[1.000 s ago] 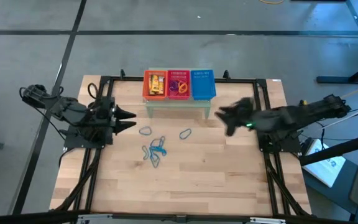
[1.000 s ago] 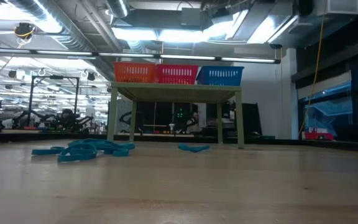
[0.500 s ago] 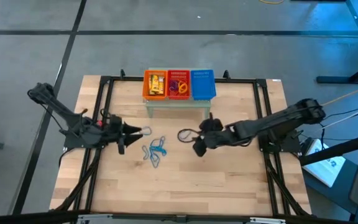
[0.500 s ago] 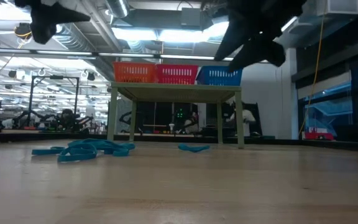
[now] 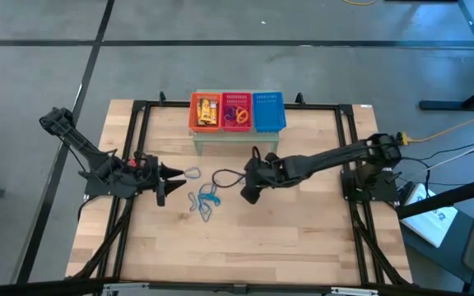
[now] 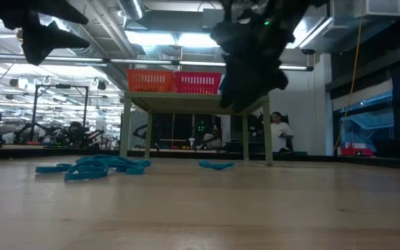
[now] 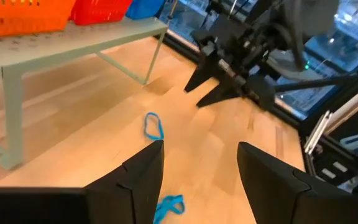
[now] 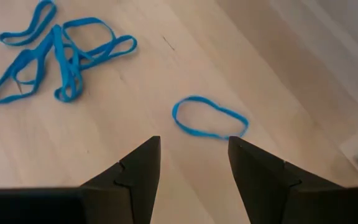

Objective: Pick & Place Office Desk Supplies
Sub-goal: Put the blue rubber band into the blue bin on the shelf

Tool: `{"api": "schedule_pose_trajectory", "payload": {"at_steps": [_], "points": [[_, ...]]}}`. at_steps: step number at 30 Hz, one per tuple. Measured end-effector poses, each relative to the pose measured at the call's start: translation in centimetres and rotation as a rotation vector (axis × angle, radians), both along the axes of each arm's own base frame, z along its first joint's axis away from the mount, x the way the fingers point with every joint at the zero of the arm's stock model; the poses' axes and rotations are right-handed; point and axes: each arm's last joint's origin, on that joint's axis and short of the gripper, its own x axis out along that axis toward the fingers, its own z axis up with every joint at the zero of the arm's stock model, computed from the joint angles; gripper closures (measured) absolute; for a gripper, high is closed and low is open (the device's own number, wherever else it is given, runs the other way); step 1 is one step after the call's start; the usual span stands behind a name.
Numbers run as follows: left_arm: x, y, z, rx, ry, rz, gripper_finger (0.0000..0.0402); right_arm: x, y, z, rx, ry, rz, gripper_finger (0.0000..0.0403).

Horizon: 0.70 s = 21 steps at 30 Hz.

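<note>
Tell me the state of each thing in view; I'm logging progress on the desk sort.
left hand, open, empty, above the table.
right hand, open, empty, above the table.
lone blue loop, flat, just ahead of the right hand.
blue loop cluster, tangled, flat on the table.
orange basket, holds yellow-orange blocks.
red basket, holds loops.
blue basket, nothing visible inside.

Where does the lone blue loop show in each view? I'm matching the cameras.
High: lone blue loop mid-board, before the green table.
Low: loop on the wood, seen between the table's legs.
Left wrist: loop near centre, below the right claw.
Right wrist: loop central, ahead of the fingers.
Shared landmark: the tangle of blue loops beside it.
</note>
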Motion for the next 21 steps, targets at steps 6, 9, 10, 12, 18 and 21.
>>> {"api": "schedule_pose_trajectory", "payload": {"at_steps": [6,9,10,12,18,21], "points": [[0.0,0.1,0.4,0.062,-0.02,0.026,0.0202,2.0,-0.9,-1.1,-0.003,0.018,0.003,0.0211],[0.0,0.2,0.4,0.097,-0.017,0.044,0.0202,2.5,-1.4,-1.7,0.029,0.021,-0.013,0.0211],[0.0,0.2,0.4,0.106,-0.016,0.045,0.0202,2.6,-1.6,-2.0,0.04,0.022,-0.015,0.0211],[0.0,0.2,0.4,0.125,-0.01,0.041,0.0202,2.8,-1.9,-2.5,0.062,0.037,-0.016,0.0211],[0.0,0.2,0.5,0.17,-0.002,0.03,0.0202,3.6,-2.0,-5.5,0.129,0.086,-0.04,0.0211],[0.1,0.1,0.6,0.181,-0.013,0.026,0.0202,4.0,-1.9,-6.9,0.155,0.106,-0.042,0.0211]]}}
